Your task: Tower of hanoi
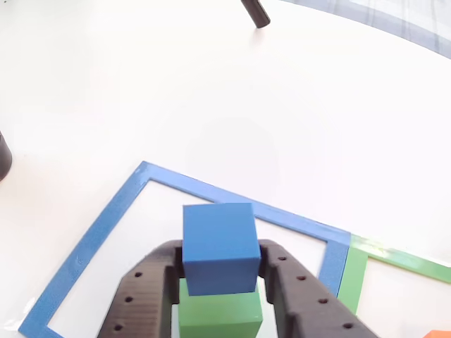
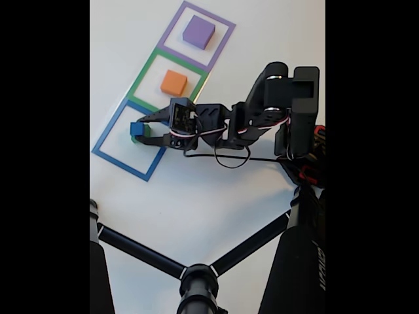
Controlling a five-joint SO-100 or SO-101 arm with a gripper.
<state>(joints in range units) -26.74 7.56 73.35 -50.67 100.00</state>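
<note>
While the white worktop (image 2: 196, 190) is carrying three taped squares in a row, the purple block (image 2: 198, 32) is lying flat inside the purple tape outline (image 2: 171, 30), well apart from the arm, and the smaller orange block (image 2: 173, 82) is sitting in the green tape outline (image 2: 141, 80) next to it. The green block (image 1: 220, 314) is resting inside the blue tape outline (image 1: 91, 243), and the blue cube (image 1: 220, 246) is sitting on top of it with the tool (image 1: 220, 271) clamping it, one black finger against each side face. The blocks are looking rigid, matte and probably light, so flat opposite sides are offering the surest hold. Whether the cube is pressing on the green block or hanging just above it is hard to judge, since the fingertips are hiding behind the cube and the green block is running off the bottom edge of the other view.
</note>
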